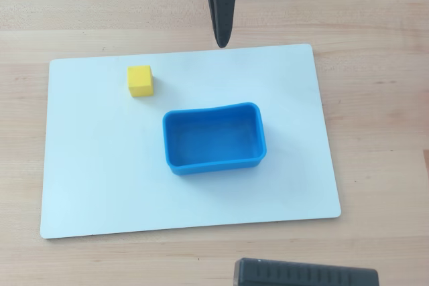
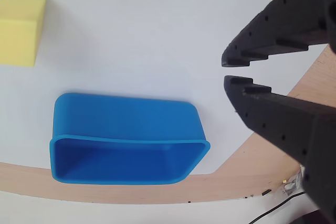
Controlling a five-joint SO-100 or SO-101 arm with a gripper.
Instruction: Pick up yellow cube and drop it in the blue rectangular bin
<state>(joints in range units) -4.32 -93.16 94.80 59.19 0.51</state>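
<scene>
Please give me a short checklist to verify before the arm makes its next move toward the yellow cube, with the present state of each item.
1. End effector holds nothing: ok, the tips are nearly closed with only a narrow gap and nothing between them.
2. Opening wide enough for the yellow cube: not ok, it must open first.
3. Yellow cube free to grasp: ok, it sits alone on the white board, apart from the blue rectangular bin.
4. Bin empty and upright: ok, the overhead view shows a bare blue floor.
5. End effector above the cube: not ok, in the overhead view it is beyond the board's top edge, to the cube's right.
6. Height above the board: cannot tell.
</scene>
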